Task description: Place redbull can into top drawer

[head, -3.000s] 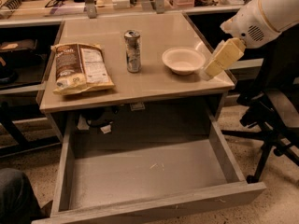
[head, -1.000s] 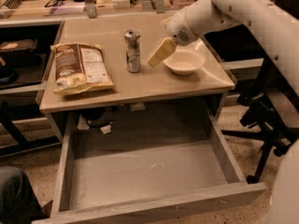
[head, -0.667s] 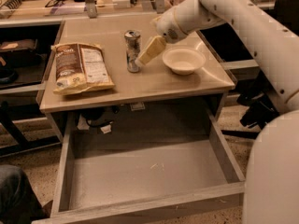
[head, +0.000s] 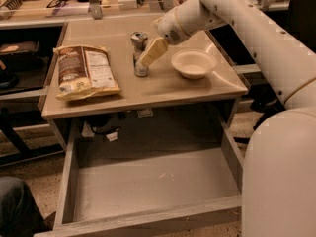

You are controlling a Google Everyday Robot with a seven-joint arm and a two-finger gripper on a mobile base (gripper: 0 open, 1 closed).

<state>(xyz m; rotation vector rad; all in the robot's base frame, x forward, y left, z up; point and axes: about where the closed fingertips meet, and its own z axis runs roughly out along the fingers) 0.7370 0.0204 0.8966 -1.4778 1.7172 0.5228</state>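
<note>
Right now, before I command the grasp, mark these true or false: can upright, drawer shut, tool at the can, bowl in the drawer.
1. The redbull can stands upright on the table. True.
2. The top drawer is shut. False: it is pulled open.
3. The tool is at the redbull can, between it and the white bowl. True.
4. The white bowl lies in the top drawer. False: it sits on the table, apart from the can.
</note>
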